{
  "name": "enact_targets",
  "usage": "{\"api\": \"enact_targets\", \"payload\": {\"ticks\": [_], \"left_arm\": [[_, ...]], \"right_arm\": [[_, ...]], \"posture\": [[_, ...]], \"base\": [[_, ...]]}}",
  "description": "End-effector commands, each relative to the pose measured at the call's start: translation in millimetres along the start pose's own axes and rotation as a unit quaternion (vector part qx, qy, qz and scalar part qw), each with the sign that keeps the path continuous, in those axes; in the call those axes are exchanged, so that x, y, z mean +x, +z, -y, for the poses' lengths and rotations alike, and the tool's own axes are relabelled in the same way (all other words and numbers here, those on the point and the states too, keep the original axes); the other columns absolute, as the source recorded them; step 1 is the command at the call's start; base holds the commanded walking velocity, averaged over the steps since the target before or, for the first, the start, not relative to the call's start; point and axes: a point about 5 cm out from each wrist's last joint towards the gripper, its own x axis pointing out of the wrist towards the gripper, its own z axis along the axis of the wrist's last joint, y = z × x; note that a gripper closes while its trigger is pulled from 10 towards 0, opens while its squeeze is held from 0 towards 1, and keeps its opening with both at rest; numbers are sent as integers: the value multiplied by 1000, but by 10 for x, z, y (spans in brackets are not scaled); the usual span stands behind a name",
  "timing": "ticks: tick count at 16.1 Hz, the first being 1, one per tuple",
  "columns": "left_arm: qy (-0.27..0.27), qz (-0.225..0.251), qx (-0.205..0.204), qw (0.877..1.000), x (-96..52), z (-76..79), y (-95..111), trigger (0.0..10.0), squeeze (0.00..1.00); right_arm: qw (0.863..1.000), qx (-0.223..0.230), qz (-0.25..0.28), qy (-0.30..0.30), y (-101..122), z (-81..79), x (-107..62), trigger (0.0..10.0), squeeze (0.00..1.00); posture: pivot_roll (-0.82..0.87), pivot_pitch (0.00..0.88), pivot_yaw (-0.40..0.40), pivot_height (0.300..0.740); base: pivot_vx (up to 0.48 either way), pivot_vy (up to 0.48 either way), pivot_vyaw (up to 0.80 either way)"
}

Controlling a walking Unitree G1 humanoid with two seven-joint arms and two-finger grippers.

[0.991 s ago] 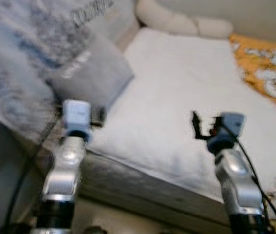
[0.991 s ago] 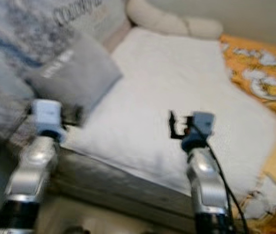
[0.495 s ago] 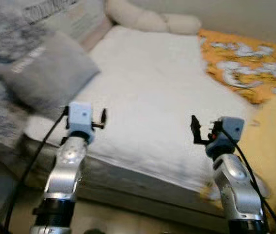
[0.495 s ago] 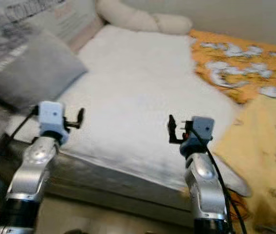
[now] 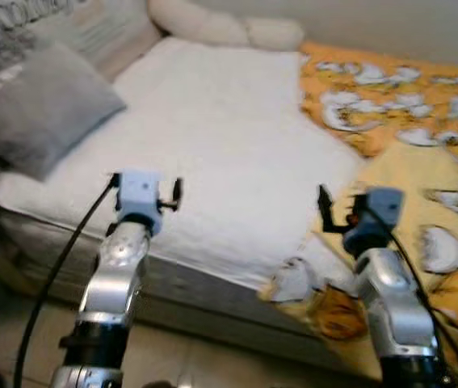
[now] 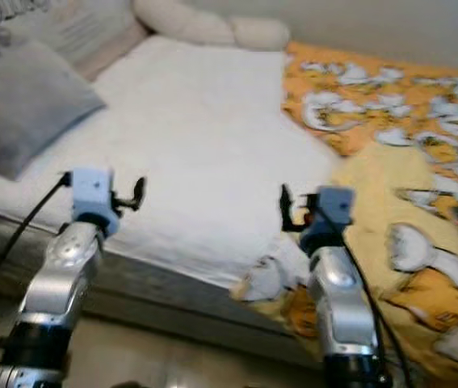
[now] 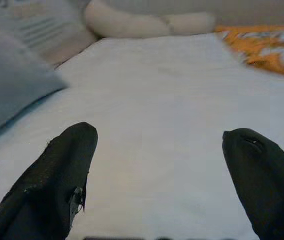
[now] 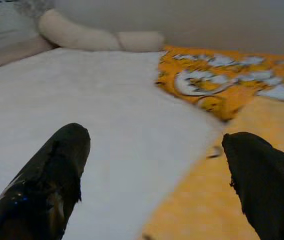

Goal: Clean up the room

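Both hands, left (image 7: 157, 165) and right (image 8: 154, 170), hover empty with fingers apart over the white bed (image 5: 229, 137). The orange blanket (image 5: 406, 153), at two o'clock, looks soft and light; pinch its crumpled edge.

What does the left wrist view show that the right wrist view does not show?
The left wrist view adds the grey pillow, seen past the open left claw. The right wrist view adds the open right claw and, beyond it, the plain yellow stretch of the blanket. Both share the white sheet, the cream bolster at its far end, and the orange patterned blanket.
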Motion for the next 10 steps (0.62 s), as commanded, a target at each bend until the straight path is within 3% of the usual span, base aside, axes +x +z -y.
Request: {"api": "enact_targets", "payload": {"ticks": [1,7,10], "left_arm": [[13,-6,-5,1000,2,-93,-19,10000,1000],[16,-10,9,1000,-4,-143,-42,10000,1000],[14,-11,13,1000,-11,-144,-56,10000,1000]], "right_arm": [[1000,1,9,12,33,-82,18,10000,1000],[1000,0,4,30,-10,-150,11,10000,1000],[1000,-10,5,27,4,-118,39,10000,1000]], "posture": [[-16,0,-24,740],[-5,0,-31,740],[-6,0,-34,740]], "base": [[0,-480,0],[0,-480,0],[0,-480,758]]}}
